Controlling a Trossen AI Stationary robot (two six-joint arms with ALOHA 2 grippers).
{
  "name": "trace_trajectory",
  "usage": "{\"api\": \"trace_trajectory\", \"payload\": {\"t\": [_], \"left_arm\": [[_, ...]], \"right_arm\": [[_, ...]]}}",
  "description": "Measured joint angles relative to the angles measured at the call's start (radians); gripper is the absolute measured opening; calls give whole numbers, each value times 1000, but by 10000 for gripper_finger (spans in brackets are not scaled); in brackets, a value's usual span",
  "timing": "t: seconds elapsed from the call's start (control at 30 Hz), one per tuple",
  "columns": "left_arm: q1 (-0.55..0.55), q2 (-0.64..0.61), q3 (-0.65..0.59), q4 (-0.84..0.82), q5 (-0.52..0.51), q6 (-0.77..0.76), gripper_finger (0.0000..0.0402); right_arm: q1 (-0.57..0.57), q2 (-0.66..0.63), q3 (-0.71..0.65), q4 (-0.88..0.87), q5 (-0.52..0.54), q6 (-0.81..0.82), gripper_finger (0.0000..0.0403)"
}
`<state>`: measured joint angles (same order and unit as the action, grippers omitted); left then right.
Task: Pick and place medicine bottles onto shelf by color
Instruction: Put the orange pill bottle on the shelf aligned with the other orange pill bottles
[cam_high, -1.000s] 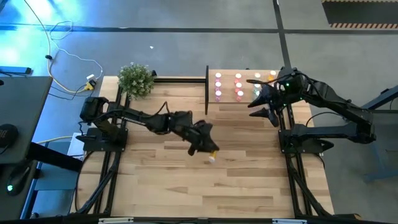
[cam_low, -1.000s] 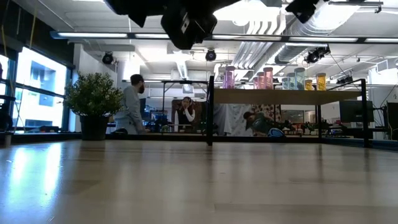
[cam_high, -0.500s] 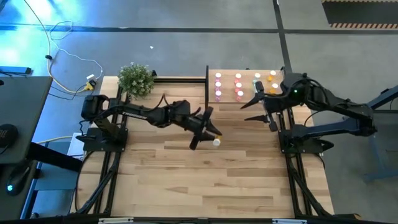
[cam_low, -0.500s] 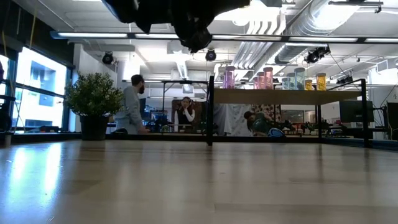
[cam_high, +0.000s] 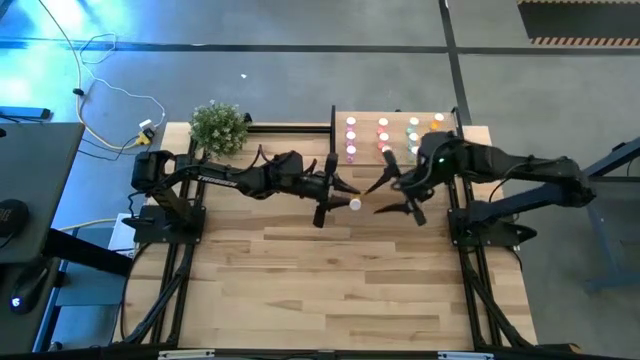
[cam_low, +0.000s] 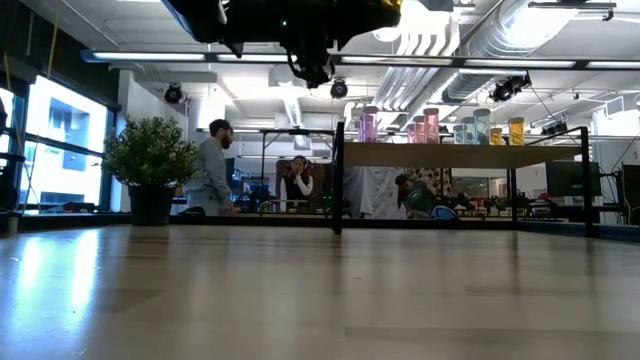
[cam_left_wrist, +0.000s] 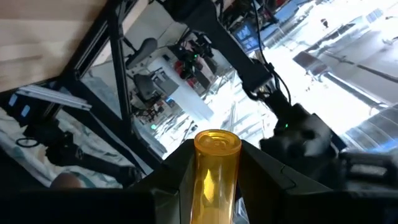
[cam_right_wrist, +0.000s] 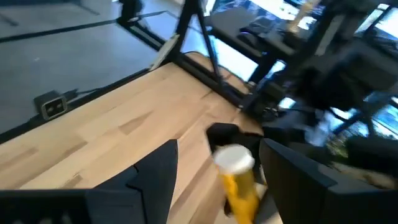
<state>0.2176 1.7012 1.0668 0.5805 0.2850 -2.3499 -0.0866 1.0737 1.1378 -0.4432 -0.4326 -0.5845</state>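
Left gripper (cam_high: 340, 196) clamped on orange bottle (cam_high: 353, 204), white cap facing up, held above mid-table just in front of the shelf (cam_high: 400, 160). Right gripper (cam_high: 388, 192) spread wide, fingers (cam_right_wrist: 155, 171) just short of the bottle, not closed on it. Other pink, green and orange bottles (cam_high: 383, 138) standing in rows on the shelf; potted plant (cam_high: 218, 127) at the far left corner.

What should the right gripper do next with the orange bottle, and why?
Probably ease forward until its open fingers sit around the orange bottle, then close. The left gripper holds that bottle out, white cap facing up, and the two are apart.
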Motion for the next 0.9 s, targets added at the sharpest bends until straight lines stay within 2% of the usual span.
{"api": "trace_trajectory", "payload": {"t": [0.2,0.37,0.67,0.77,0.9], "left_arm": [[5,0,0,10,-16,6,93],[5,0,0,11,-12,10,93],[5,0,0,25,-1,12,93],[5,0,0,25,8,13,93],[5,0,0,25,18,15,93]], "right_arm": [[55,72,0,54,-4,-49,220],[76,114,0,88,118,-67,220],[76,145,0,87,189,-71,216],[76,145,0,89,195,-71,192],[76,145,0,86,199,-72,139]]}}
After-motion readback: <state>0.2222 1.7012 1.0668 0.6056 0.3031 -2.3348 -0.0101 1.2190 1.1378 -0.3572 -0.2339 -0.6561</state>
